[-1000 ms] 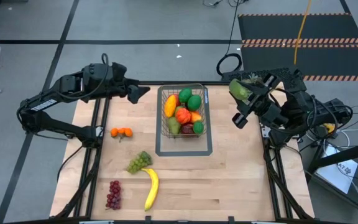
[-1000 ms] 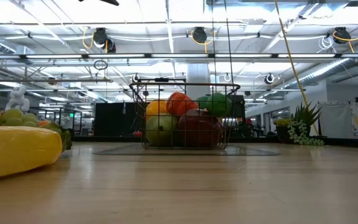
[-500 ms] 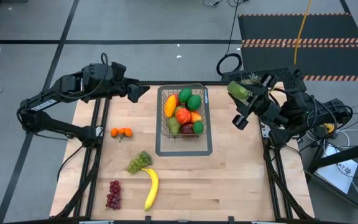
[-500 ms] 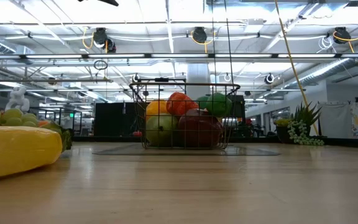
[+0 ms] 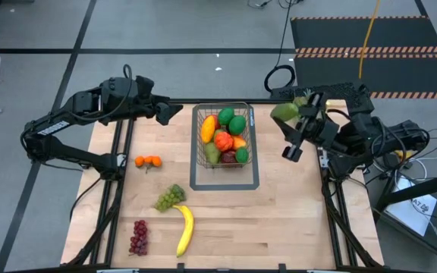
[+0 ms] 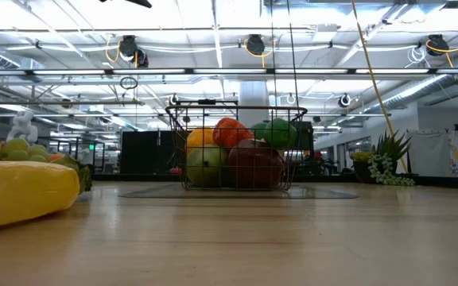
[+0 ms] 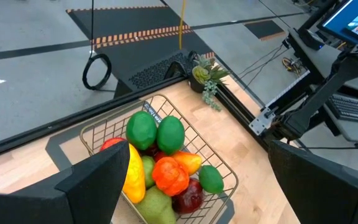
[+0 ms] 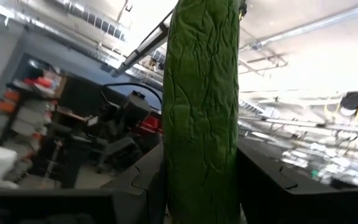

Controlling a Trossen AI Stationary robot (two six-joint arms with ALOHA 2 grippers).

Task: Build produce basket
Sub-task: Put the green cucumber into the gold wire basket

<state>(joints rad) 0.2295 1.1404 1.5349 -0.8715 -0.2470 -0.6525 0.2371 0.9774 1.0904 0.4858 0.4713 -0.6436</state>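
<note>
One cucumber (image 8: 202,112) sits clamped in the right gripper (image 5: 298,121).

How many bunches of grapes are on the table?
2: a green grape bunch beside the yellow banana's top end, and a dark red grape bunch near the wooden table's front left corner.

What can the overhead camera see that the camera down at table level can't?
Only the high view shows both arms: the left gripper open beside the basket, and the right gripper shut on a green cucumber off the basket's other side. It also shows the small oranges and purple grapes.

Only the low view shows the room behind the table, with its ceiling lights.

Both show the basket filled with fruit, the banana and the green grapes.
</note>
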